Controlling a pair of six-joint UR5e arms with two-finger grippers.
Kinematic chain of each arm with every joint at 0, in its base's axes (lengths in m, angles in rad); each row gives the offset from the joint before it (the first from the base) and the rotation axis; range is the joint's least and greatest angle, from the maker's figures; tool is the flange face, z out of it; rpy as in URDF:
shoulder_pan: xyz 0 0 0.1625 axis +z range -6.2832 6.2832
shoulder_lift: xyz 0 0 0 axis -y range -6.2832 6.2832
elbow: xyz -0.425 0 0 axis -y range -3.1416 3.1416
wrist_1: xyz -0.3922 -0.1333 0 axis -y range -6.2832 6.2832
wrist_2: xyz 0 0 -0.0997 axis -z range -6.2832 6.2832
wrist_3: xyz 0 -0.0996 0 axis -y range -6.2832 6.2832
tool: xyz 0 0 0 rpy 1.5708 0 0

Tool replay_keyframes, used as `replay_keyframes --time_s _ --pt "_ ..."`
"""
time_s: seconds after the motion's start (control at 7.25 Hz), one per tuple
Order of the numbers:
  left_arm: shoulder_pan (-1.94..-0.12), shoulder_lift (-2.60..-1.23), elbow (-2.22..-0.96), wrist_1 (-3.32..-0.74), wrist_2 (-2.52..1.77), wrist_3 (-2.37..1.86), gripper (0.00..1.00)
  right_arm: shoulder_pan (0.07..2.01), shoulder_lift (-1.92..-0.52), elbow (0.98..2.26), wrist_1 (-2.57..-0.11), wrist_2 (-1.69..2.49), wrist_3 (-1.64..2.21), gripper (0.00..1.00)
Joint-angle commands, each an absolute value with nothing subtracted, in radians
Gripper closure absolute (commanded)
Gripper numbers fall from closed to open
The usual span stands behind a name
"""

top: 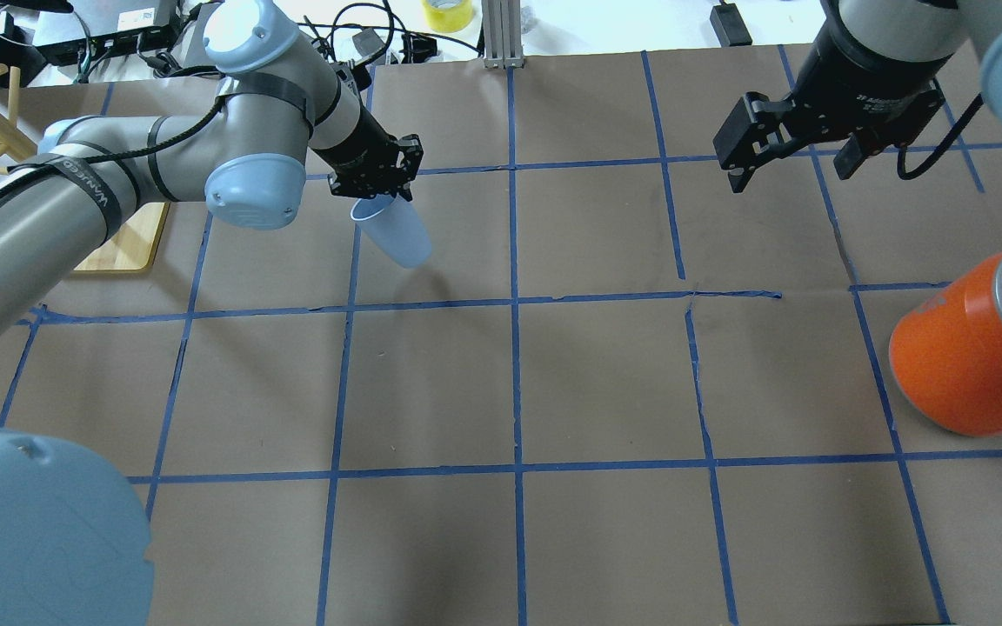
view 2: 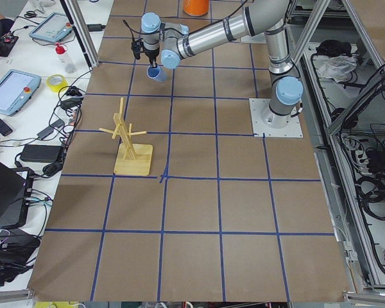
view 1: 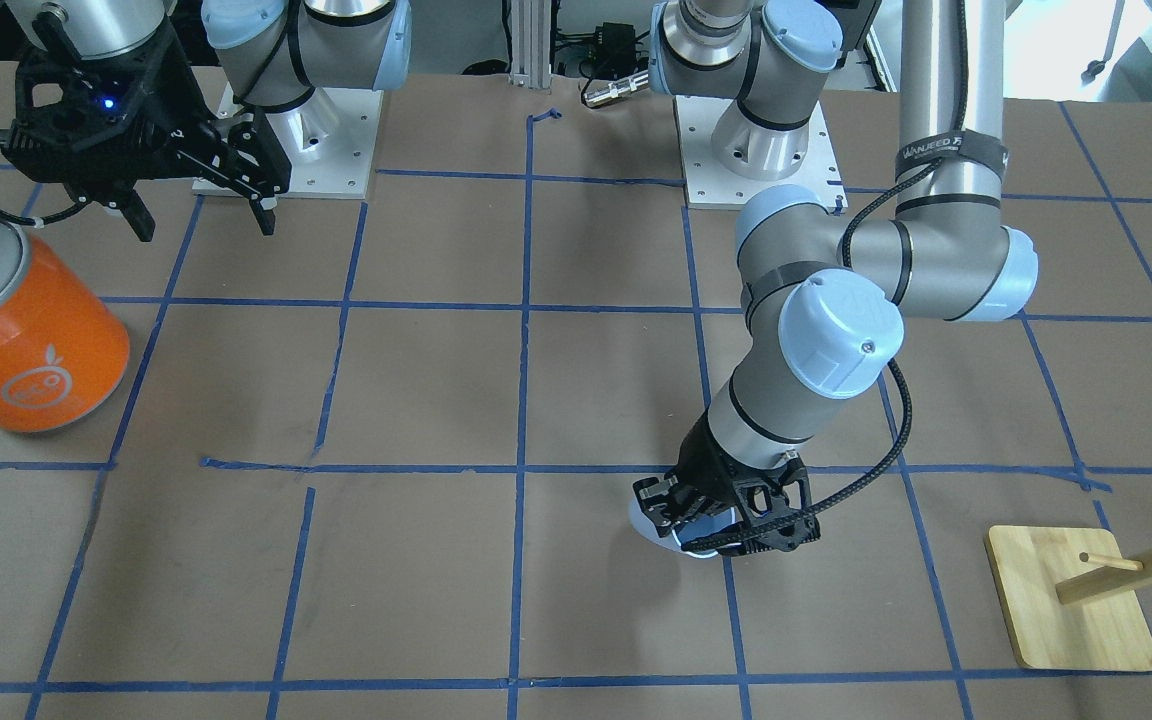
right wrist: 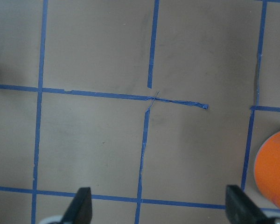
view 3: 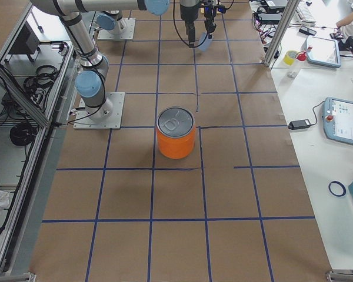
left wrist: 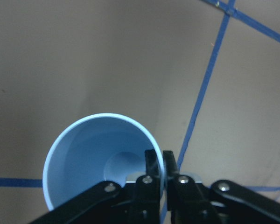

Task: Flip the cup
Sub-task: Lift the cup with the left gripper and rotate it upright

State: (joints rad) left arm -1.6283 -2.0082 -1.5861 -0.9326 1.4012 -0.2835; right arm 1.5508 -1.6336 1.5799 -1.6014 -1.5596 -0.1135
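Cup [top: 397, 233] is held at the rim by L gripper [top: 377, 196]. In L wrist view one finger [left wrist: 151, 164] is seen inside the mouth, the other outside; jaws are narrow, pinched on the wall. Cup is located in robot's L half of table [top: 605, 382], on the side far from the bases, mouth up toward the gripper, rounded base down. Long axis is tilted in overhead view, w/ base leaning toward robot and table centre. Whether base touches the paper cannot be told; its shadow is seen just beside it. Key relation: cup hangs directly below the fingers, axis approx in line w/ the gripper, so the flip is judged to need a wrist rotation about the pinch pt, w/ clearance under the base. R gripper [top: 792, 155] is parked well apart, fingers wide, nothing held, so L arm is by far the nearer. Orange can [top: 962, 365] is well apart on R side, not in the path.
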Motion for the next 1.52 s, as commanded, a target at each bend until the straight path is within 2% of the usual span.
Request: replay_keyframes --time_s 0.0,0.41,1.38 --pt "-1.615 -1.987 -1.502 -0.92 1.549 0.05 1.0 1.551 -1.634 1.58 -1.601 -1.559 -0.114 0.0" --pt "-1.522 -2.02 -1.526 -0.815 1.591 0.222 1.0 1.551 -1.634 1.58 -1.601 -1.559 -0.112 0.0" --pt "-1.451 -2.04 -1.657 -0.709 1.577 0.206 1.0 1.551 -1.634 1.582 -1.601 -1.56 -0.112 0.0"
